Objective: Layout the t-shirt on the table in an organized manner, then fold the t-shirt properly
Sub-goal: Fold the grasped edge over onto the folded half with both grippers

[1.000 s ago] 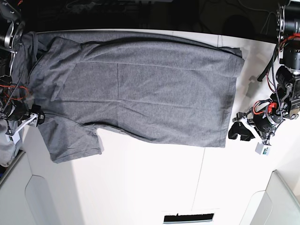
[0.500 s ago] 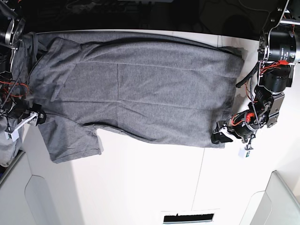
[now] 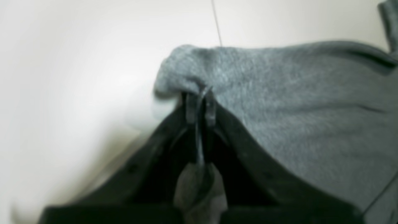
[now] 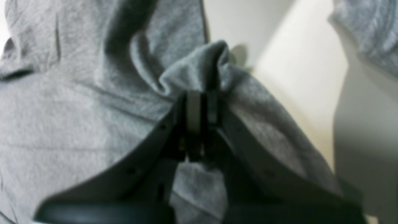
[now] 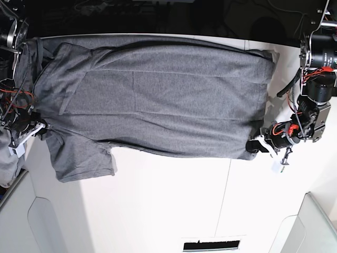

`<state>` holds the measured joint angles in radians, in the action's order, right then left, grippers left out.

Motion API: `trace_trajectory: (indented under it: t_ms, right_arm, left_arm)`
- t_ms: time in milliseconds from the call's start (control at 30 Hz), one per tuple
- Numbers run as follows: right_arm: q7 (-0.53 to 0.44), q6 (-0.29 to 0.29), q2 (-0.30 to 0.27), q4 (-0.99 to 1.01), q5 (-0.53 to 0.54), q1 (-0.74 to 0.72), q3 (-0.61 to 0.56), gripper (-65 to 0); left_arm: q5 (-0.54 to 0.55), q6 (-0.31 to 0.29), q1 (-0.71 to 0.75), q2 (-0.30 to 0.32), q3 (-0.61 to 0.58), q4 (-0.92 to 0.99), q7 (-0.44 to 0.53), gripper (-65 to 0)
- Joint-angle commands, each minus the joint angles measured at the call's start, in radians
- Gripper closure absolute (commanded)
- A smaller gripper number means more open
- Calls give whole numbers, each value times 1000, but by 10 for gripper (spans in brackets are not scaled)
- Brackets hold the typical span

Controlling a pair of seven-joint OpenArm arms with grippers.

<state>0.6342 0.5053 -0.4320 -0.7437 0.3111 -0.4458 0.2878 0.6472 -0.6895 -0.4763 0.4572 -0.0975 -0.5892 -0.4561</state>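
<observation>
The heather grey t-shirt (image 5: 152, 100) lies spread flat across the white table (image 5: 174, 200), with one short sleeve (image 5: 81, 158) pointing toward the front. My left gripper (image 5: 256, 146) is at the shirt's near hem corner on the right. In the left wrist view my left gripper (image 3: 200, 102) is shut on that corner of the t-shirt (image 3: 295, 109). My right gripper (image 5: 39, 128) is at the shirt's left end, above the sleeve. In the right wrist view my right gripper (image 4: 199, 105) is shut on a raised fold of the t-shirt (image 4: 62, 124).
Light grey rounded bins stand at the front left (image 5: 31, 221) and front right (image 5: 316, 226). A dark slot (image 5: 210, 245) sits at the table's front edge. A thin seam line (image 3: 216, 21) crosses the tabletop. Paler cloth (image 5: 4, 163) hangs at the far left.
My left gripper moved in from the right to the hem corner and shut on it. My right gripper shut on the cloth near the sleeve. The hem corner shifted slightly.
</observation>
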Motion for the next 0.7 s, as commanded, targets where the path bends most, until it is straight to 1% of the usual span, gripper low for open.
trace_trajectory:
  t_ms: [0, 67, 133, 233, 300, 400, 467, 567, 667]
  right_arm:
    - [-1, 8, -22, -39, 11, -27, 3, 0]
    - [40, 8, -22, -77, 24, -27, 3, 0]
    - [84, 8, -26, -123, 65, -16, 3, 0]
    - [136, 8, -40, -211, 129, 27, 8, 0]
    - [159, 8, -48, -275, 141, 66, 19, 0]
    - [185, 8, -66, -342, 171, 124, 29, 0]
    - [185, 8, -83, -362, 208, 164, 29, 0]
    - [185, 26, -100, -396, 251, 224, 38, 0]
    - [186, 26, -102, -443, 277, 293, 81, 0]
  left_arm:
    - [62, -9, -30, 32, 4, -33, -14, 0]
    - [155, -9, -30, 56, 4, -72, -105, 0]
    - [221, -9, -20, 76, 4, -118, -184, 0]
    - [309, -9, 29, 116, 4, -210, -254, 0]
    - [339, -9, 72, 152, 4, -278, -269, 0]
    - [344, -9, 143, 209, 4, -373, -272, 0]
    - [345, -9, 191, 241, 4, -433, -283, 0]
    - [388, -9, 269, 285, 5, -531, -303, 0]
    - [425, -9, 342, 314, 5, -623, -323, 0]
